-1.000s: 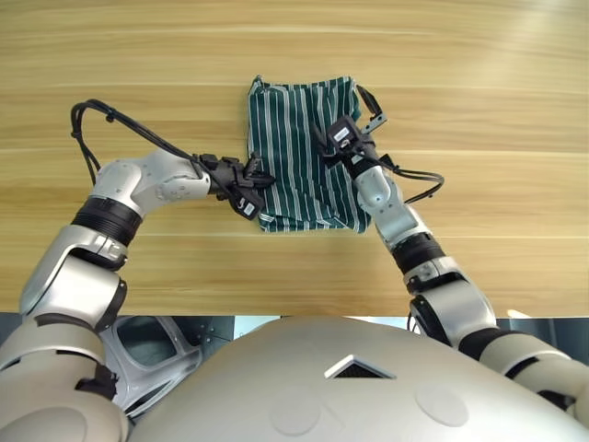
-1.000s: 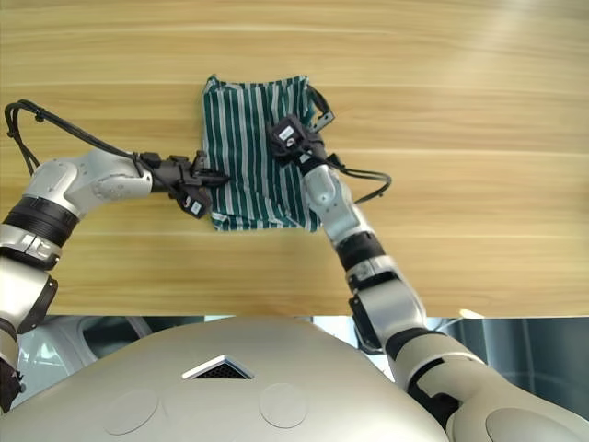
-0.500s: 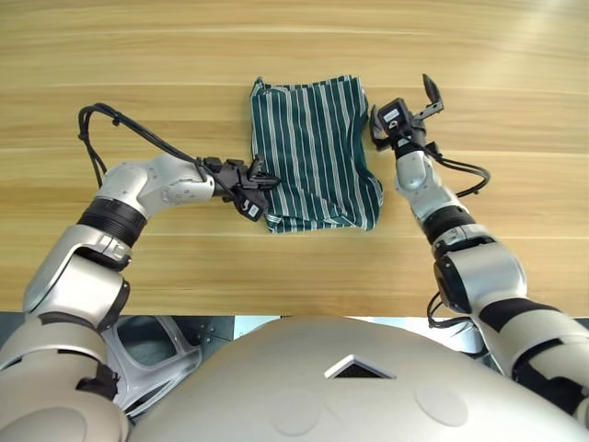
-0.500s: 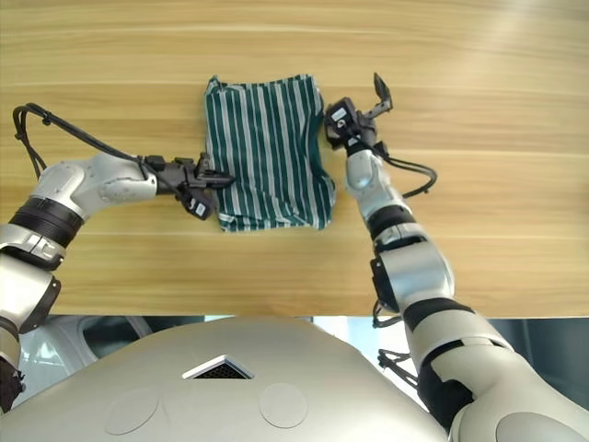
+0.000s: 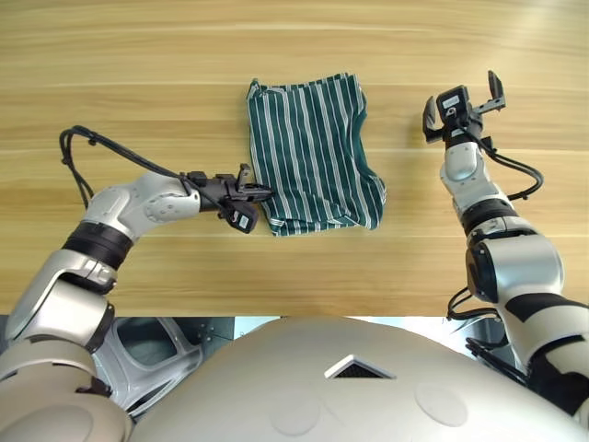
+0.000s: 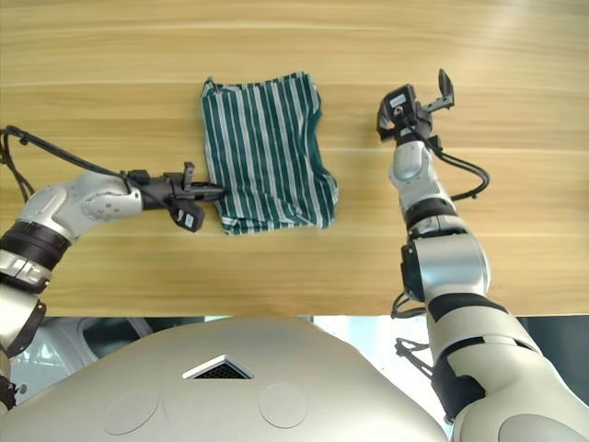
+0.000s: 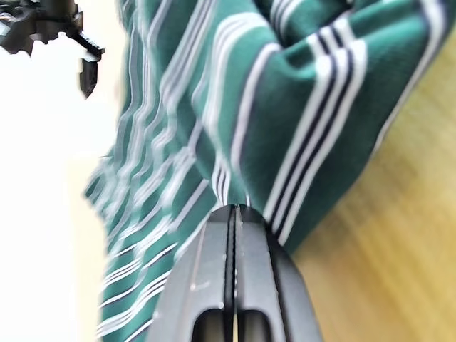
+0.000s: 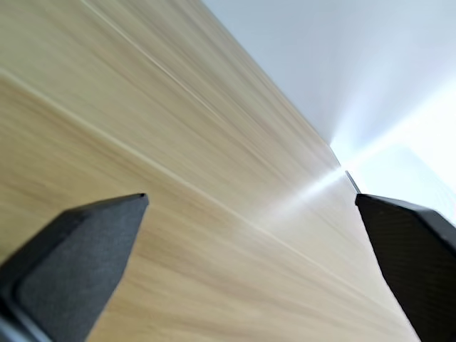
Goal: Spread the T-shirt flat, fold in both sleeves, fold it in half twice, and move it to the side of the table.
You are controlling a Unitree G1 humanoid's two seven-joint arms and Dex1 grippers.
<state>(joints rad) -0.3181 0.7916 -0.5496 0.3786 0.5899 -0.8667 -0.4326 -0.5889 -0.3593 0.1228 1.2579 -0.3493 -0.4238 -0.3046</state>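
The green T-shirt (image 5: 313, 152) with white stripes lies folded into a compact rectangle on the wooden table (image 5: 138, 55), its near edge a little rumpled. My left gripper (image 5: 265, 192) is shut, lying low on the table with its tips against the shirt's left edge near the front corner. In the left wrist view its fingers (image 7: 214, 242) press together with no cloth between them, the striped cloth (image 7: 299, 114) just beyond. My right gripper (image 5: 462, 98) is open, held above bare wood to the right of the shirt, well apart from it. Its fingers (image 8: 78, 242) are spread wide.
Bare wood stretches on every side of the shirt, widest at the right and the left. The table's front edge (image 5: 276, 314) runs close to me. Black cables loop off both forearms, left (image 5: 74, 152) and right (image 5: 520, 175).
My right gripper has left the shirt's right side and swung out to the right over bare table. The left arm stayed low and its gripper stayed at the shirt's left edge.
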